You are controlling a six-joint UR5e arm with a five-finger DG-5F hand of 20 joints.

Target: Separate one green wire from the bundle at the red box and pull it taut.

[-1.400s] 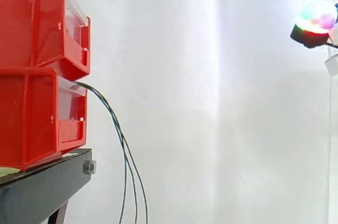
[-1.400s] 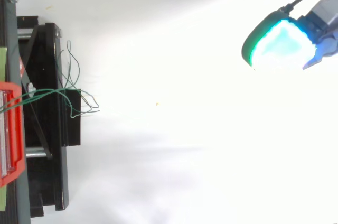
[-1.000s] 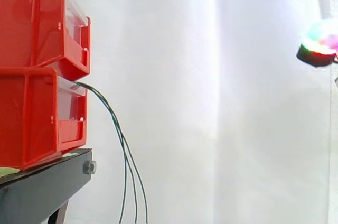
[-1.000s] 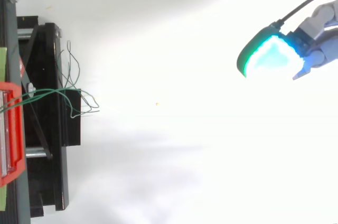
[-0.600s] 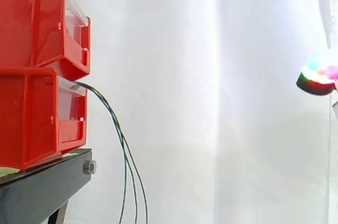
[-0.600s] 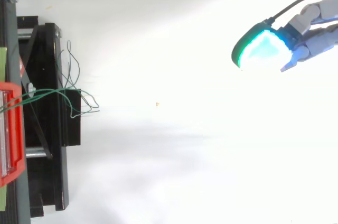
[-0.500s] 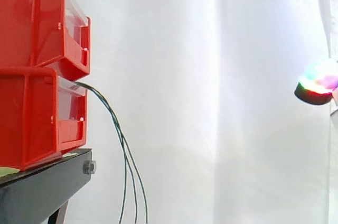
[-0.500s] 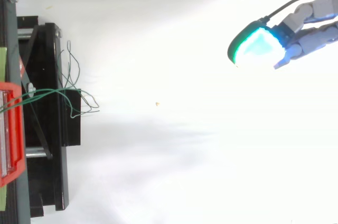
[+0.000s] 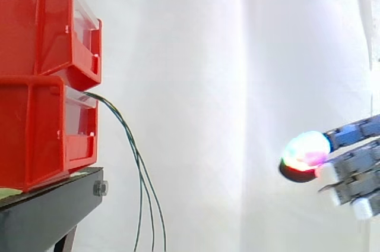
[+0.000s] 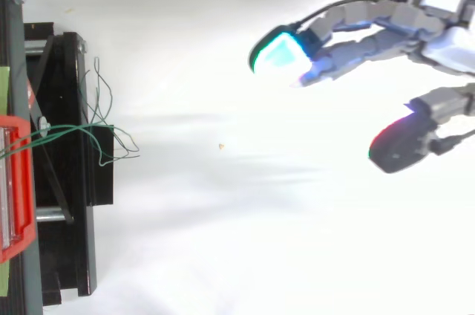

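Observation:
A bundle of thin green wires (image 9: 135, 157) comes out of the lower red bin (image 9: 47, 130) and hangs slack past the black stand (image 9: 50, 207). From above, the same wires (image 10: 104, 137) loop loosely over the stand. My hand (image 10: 415, 33) reaches in from the right, fingers stretched out toward the left and the thumb set apart, holding nothing. Its glowing fingertips (image 9: 306, 152) are well right of the wires, roughly level with the bin's lower edge.
A second red bin (image 9: 50, 23) is stacked on the lower one. A white curtain hangs behind. Between the hanging wires and my hand lies a wide open gap. A tiny speck (image 10: 220, 145) lies on the white floor.
My hand has dropped lower and travelled left toward the wires, with more of its fingers and thumb now in view. The wires have not moved.

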